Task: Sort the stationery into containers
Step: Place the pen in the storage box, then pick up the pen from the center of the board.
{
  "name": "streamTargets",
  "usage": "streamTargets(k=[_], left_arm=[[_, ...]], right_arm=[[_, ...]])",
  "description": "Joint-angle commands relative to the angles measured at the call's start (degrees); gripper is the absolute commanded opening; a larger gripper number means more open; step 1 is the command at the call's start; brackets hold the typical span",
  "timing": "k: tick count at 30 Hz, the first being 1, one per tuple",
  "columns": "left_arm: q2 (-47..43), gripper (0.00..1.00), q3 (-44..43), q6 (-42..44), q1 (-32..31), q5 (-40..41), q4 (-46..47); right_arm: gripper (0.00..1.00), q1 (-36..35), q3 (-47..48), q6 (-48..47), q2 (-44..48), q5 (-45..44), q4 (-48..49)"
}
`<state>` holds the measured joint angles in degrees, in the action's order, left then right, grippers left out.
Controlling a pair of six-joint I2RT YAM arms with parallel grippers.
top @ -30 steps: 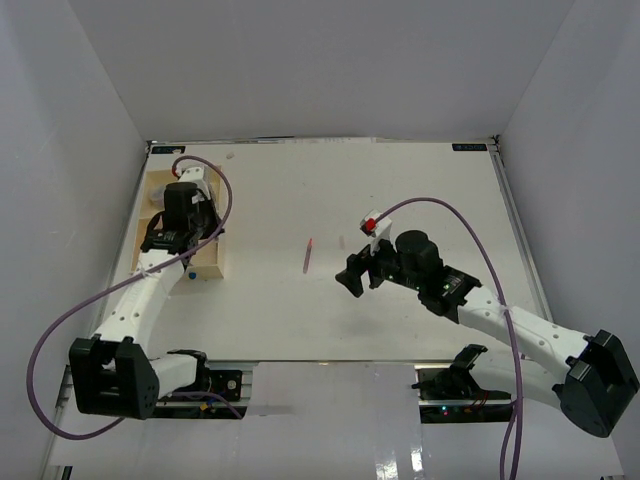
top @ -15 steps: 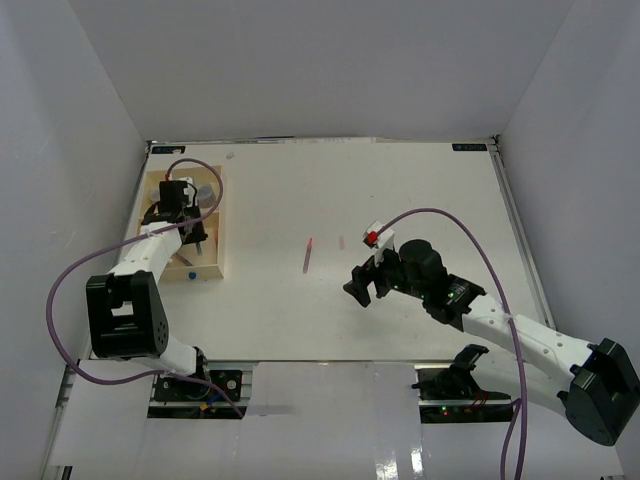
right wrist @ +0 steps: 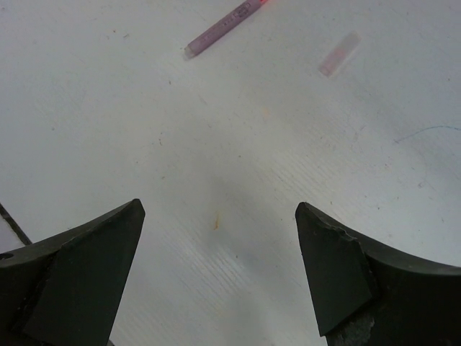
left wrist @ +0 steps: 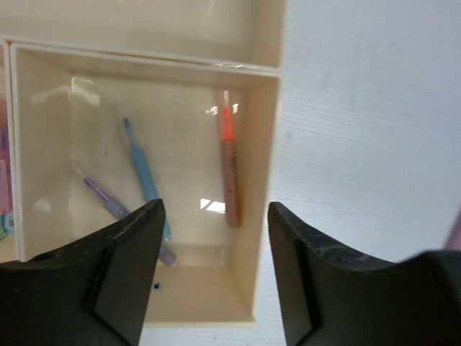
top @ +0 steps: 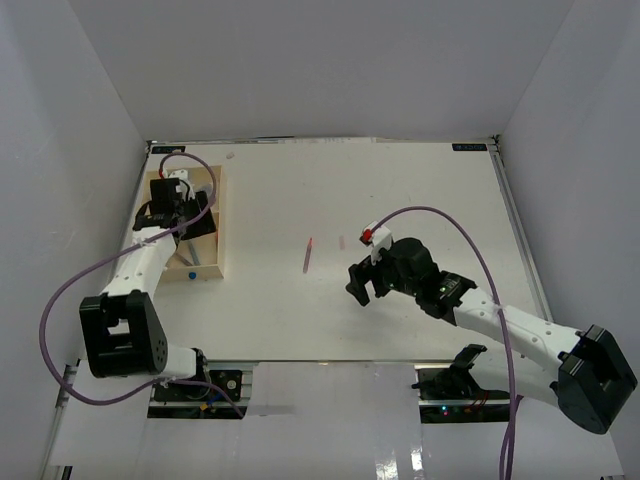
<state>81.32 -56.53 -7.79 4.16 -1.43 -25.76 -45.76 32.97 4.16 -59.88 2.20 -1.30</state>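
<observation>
While the left hand (left wrist: 214, 209) hangs over the tray (left wrist: 263, 180) at the left edge of the bench (top: 420, 190), we find its jaws parted and holding nothing. Below it, in one small compartment, an orange pen (left wrist: 229, 173) lies flat along the wall nearest the bench centre, beside a blue pen (left wrist: 144, 173) and a purple pen (left wrist: 108, 198). We judge this deposit complete. We raise the left hand straight up so that neither finger catches the compartment wall.

The right hand (right wrist: 217, 209) stands wide open and empty above the bench. A pink pen (right wrist: 220, 25) lies loose near the middle of the bench, just beyond that hand. We judge it the next item. We advance until the pen lies between the jaws, turn the wrist so that they cross the shaft, lower to the surface, and close at mid-length.
</observation>
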Motion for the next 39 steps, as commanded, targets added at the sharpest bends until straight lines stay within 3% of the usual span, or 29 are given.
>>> streamTargets(k=[1, 6, 9, 18, 25, 29, 39], left_arm=[[-7.0, 0.73, -3.0, -3.8, -0.4, -9.2, 0.8], [-9.9, 0.82, -4.0, -7.1, -1.0, -14.0, 0.9], [-12.7, 0.98, -3.2, -8.8, -1.1, -14.9, 4.2], [-21.5, 0.98, 7.3, -9.5, -1.1, -15.0, 14.0], [-22.0, 0.98, 11.3, -9.4, -1.1, -18.3, 16.9], [-21.6, 0.98, 11.4, -9.7, -1.1, -19.1, 16.7], [-22.3, 0.98, 11.8, -10.6, -1.1, -21.3, 17.6]], right_arm=[[0.93, 0.2, 3.5, 2.0, -0.7, -4.0, -0.5], [0.97, 0.1, 6.0, 6.2, -4.5, -5.2, -0.5], [1.00, -0.2, 8.9, 9.9, -8.8, -6.0, 0.2], [0.93, -7.1, 25.6, 16.3, -29.4, -19.1, -5.1], [0.82, -10.7, 37.7, 20.3, -43.3, -24.3, -7.6], [0.76, -12.2, 40.8, 20.9, -49.0, -26.4, -8.4], [0.56, -13.0, 38.8, 23.5, -52.4, -29.2, -7.7]])
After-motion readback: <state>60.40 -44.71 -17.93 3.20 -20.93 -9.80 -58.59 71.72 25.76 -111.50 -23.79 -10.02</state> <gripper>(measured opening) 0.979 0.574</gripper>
